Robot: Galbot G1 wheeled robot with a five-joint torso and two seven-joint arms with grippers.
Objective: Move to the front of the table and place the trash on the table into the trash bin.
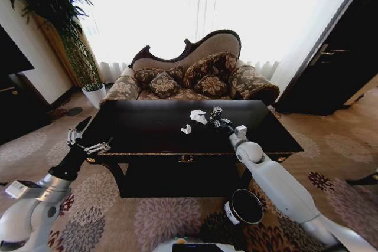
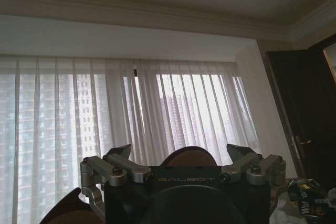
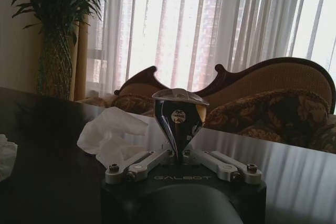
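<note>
The black table point(image 1: 147, 123) stands right in front of me, its top also showing in the right wrist view point(image 3: 47, 129). My right gripper point(image 1: 217, 118) reaches over its middle and is shut on a small dark, shiny snack wrapper. Beside the wrapper lie a crumpled white paper point(image 1: 198, 116) point(image 3: 113, 132) and a smaller scrap point(image 1: 186, 128). The dark trash bin point(image 1: 244, 206) stands on the carpet under my right arm. My left gripper point(image 1: 88, 140) point(image 2: 179, 153) hangs open off the table's front left corner. The wrapper point(image 2: 307, 198) appears in the bottom right corner of the left wrist view.
An ornate sofa point(image 1: 195, 75) with patterned cushions stands close behind the table before bright curtains. A tall potted plant point(image 1: 65, 33) fills the back left, a dark door point(image 1: 336, 63) the right. Patterned carpet point(image 1: 159, 216) spreads around the table.
</note>
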